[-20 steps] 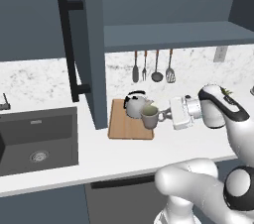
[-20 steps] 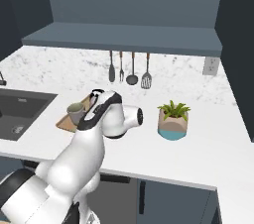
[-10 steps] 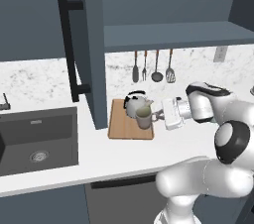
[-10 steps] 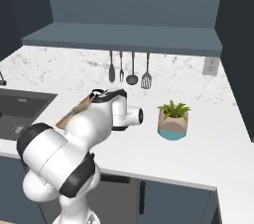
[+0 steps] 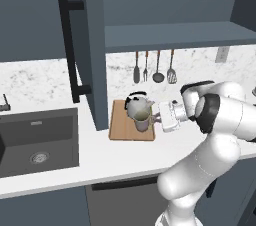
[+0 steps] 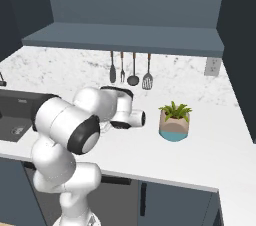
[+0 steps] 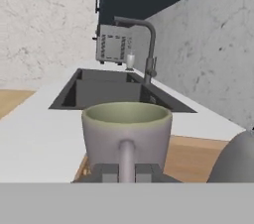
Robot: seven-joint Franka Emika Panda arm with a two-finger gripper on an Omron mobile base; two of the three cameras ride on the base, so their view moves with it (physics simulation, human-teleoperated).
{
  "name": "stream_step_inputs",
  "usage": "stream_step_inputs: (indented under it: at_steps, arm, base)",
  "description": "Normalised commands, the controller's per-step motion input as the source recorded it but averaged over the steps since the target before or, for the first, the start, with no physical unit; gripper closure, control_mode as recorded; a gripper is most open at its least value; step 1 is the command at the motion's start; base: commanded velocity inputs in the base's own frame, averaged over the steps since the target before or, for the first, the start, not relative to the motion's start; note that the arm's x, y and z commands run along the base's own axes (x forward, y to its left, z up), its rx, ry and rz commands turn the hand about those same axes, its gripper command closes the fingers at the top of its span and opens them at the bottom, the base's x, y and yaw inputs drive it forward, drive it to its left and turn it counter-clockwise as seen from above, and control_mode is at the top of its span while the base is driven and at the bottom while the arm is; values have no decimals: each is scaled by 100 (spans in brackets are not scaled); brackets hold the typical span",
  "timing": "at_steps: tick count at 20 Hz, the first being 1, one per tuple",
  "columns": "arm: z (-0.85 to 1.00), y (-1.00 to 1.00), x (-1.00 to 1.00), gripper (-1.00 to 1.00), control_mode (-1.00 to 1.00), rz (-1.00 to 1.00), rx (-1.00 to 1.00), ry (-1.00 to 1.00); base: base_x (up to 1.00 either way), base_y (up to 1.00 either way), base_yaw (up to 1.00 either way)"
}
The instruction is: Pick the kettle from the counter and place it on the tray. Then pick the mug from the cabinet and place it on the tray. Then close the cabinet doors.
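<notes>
The tool (image 7: 126, 172) is clamped on the mug's (image 5: 142, 121) handle, holding the mug upright over the tray (image 5: 121, 129), just beside the kettle (image 5: 137, 105). The surface (image 5: 60, 165) in front holds a dark sink with a faucet. Since 1 second ago, the arm's elbow has swung upward.

A rendered home kitchen, marble-look counter (image 5: 60, 170) with dark inset sink (image 5: 35, 140), utensils (image 5: 154, 67) hung on the backsplash, slate-blue wall cabinet (image 5: 165, 0), faucet (image 7: 144, 44), potted plant (image 6: 174, 122)
</notes>
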Motion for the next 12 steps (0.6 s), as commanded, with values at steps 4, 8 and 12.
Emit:
stream_step_inputs:
  at_steps: [4,8,12]
  arm:
    - [-39,12,14,100,-100,0,0,0]
    - [-31,21,4,100,-100,0,0,0]
    - [-20,26,19,100,-100,0,0,-1]
  base:
    - [0,0,0]
    - [0,0,0]
    - [0,0,0]
